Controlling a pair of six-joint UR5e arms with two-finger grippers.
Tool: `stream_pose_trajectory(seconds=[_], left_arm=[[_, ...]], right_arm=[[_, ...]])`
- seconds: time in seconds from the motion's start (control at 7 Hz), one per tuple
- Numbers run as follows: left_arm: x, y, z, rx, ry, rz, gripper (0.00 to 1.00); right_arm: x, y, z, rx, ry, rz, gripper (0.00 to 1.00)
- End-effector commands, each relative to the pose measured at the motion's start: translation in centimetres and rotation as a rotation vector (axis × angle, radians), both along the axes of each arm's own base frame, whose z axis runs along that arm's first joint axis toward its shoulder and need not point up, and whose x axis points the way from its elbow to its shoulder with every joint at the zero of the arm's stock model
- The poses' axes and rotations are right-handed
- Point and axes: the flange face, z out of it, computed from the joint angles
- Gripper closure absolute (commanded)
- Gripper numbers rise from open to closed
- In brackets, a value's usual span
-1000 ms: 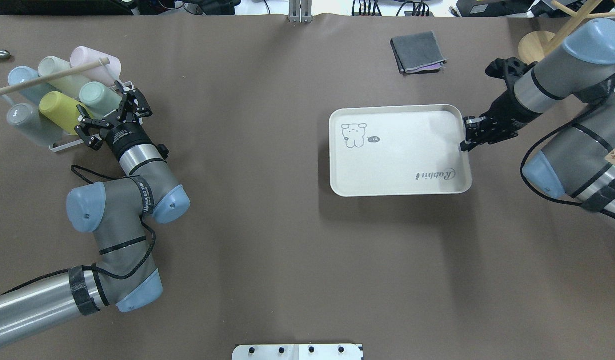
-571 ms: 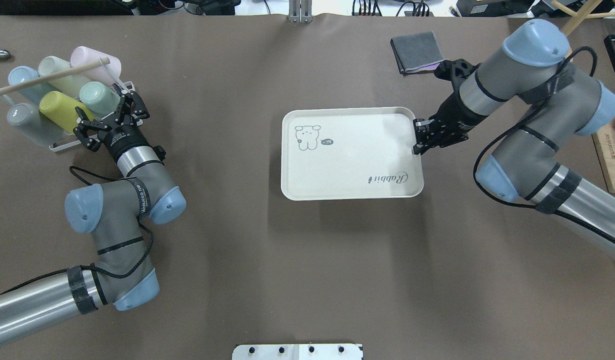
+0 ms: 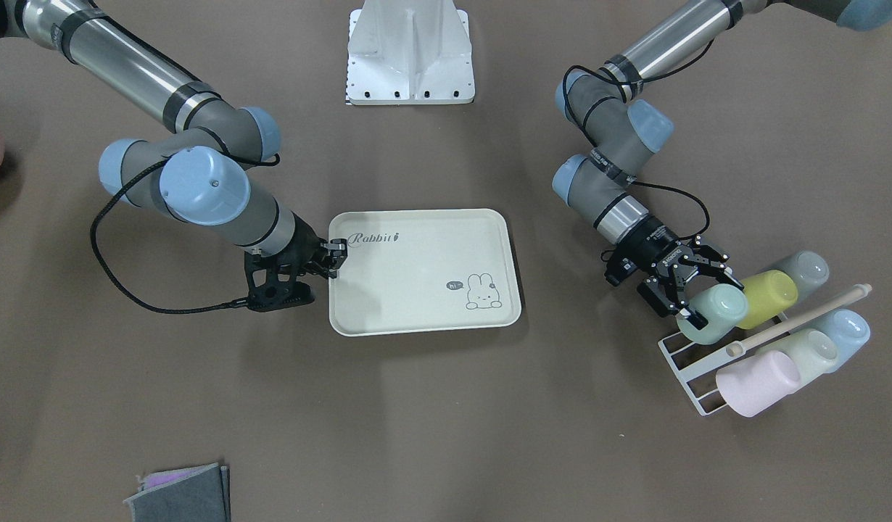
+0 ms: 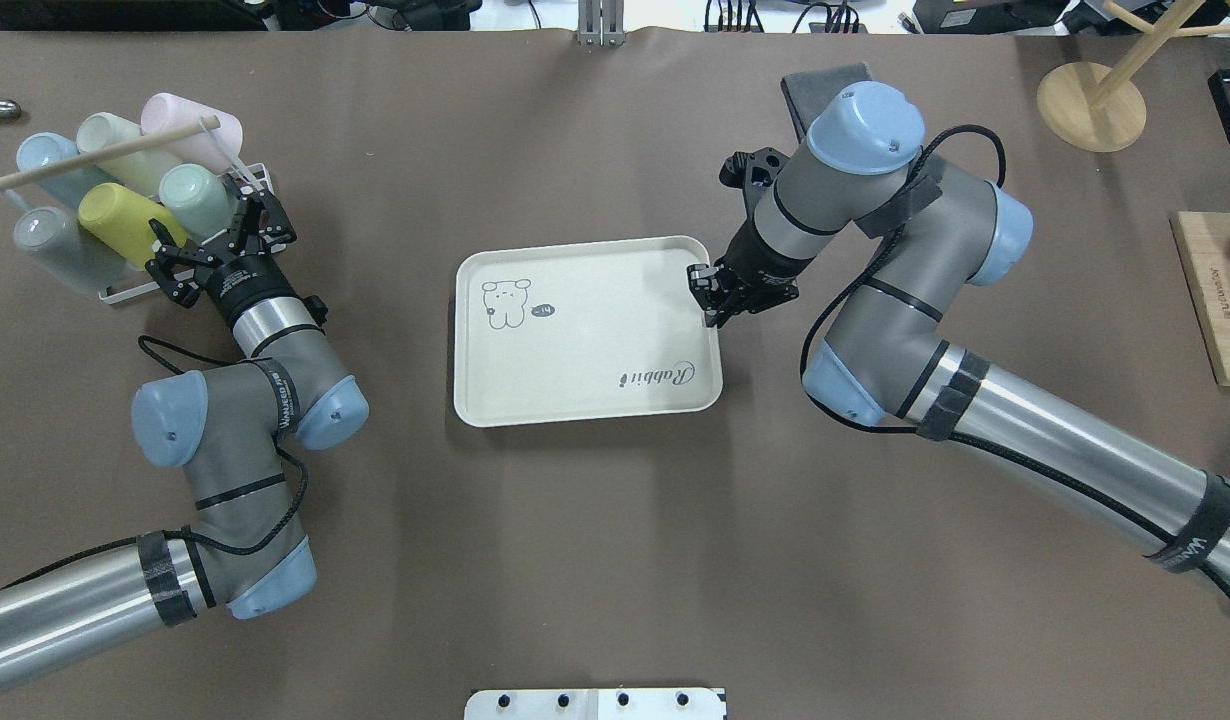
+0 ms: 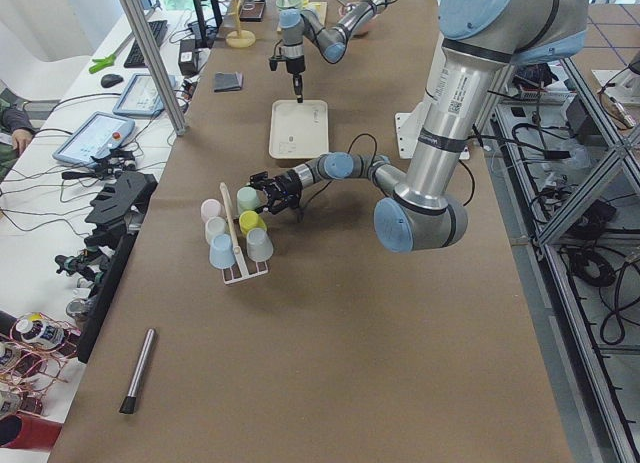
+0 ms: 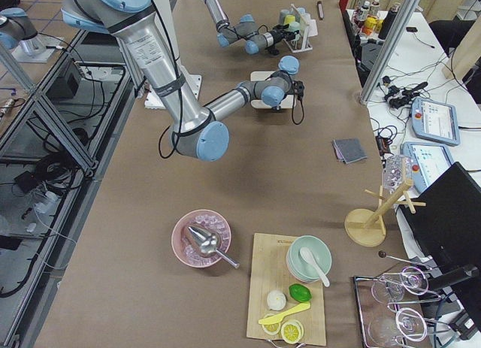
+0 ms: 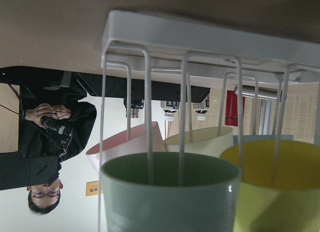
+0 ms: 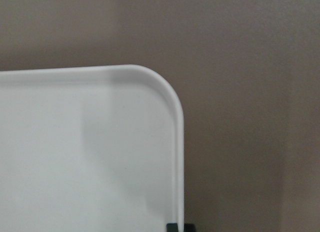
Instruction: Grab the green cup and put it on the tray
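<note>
Overall, the left gripper (image 3: 709, 297) is at the rack (image 3: 682, 355) and the right gripper (image 4: 707, 290) is on the tray (image 4: 575, 370).

The green cup (image 3: 711, 313) lies on its side in the rack, at the corner nearest the left arm, just beside the yellow-green cup (image 3: 769, 297). The left gripper's fingers are spread wide, one on either side of the green cup's near end; whether they touch it cannot be told. The tray sits well apart from the rack, towards the right arm. The right gripper's fingers are pinched together on the rim of the tray's short edge farthest from the rack, beside the "Rabbit" script.
</note>
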Motion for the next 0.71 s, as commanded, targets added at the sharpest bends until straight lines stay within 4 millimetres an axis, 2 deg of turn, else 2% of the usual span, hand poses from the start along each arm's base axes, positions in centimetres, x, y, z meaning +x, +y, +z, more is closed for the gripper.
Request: stream_pose_trajectory(seconds=[0.0,0.14,0.29,0.43,0.57], left_arm=[[0.3,-0.2,0.6,0.012,0.000,0.001,0.02],[0.4,-0.3,0.7,0.021,-0.010,0.002,0.02],[0.4,-0.3,0.6,0.022,-0.009,0.002,0.02],[0.5,-0.4,0.5,0.021,-0.010,0.003,0.02],[0.6,-0.4,0.6,0.019,-0.014,0.004,0.02]], right_arm=[[-3.6,1.1,0.3,0.027,0.008,-0.014,1.00],[-3.6,1.3,1.0,0.025,0.012,-0.016,1.00],[-3.6,1.3,0.8,0.025,0.008,-0.016,1.00],[-3.2,1.1,0.8,0.022,0.005,-0.008,0.74],[-2.4,0.7,0.3,-0.012,-0.002,0.018,0.06]])
